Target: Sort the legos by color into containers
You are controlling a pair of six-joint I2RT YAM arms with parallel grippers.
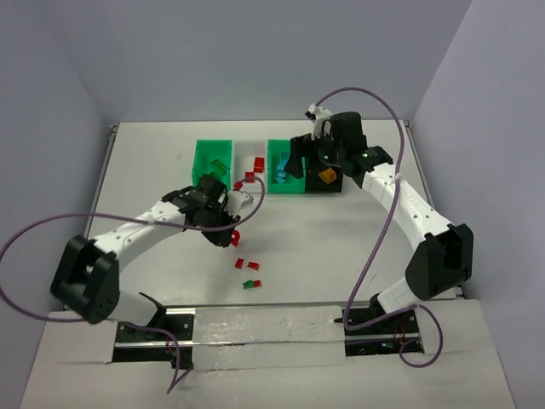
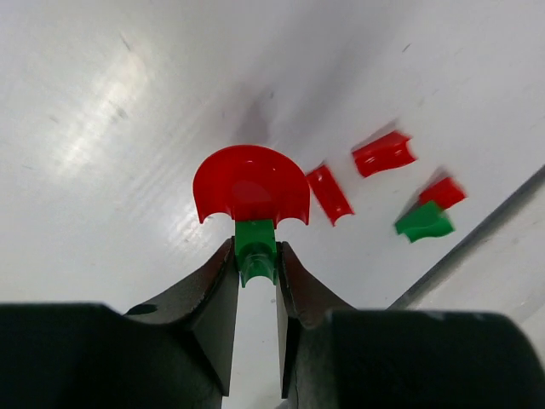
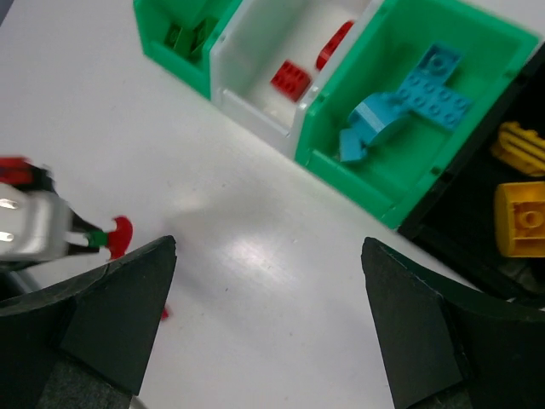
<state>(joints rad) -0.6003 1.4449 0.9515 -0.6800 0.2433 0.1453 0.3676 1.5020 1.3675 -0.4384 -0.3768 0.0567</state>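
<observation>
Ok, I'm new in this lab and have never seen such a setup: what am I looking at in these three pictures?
A left arm and a right arm are bolted at the near edge of a white table. The wide picture looks down from above and behind them; the other two come from wrist cameras. The left hand is shut on a red-and-green lego. The right hand is open and empty, near four bins: green bin with green bricks, white bin with red bricks, second green bin with cyan bricks, black bin with yellow bricks. A few loose legos lie on the table.
</observation>
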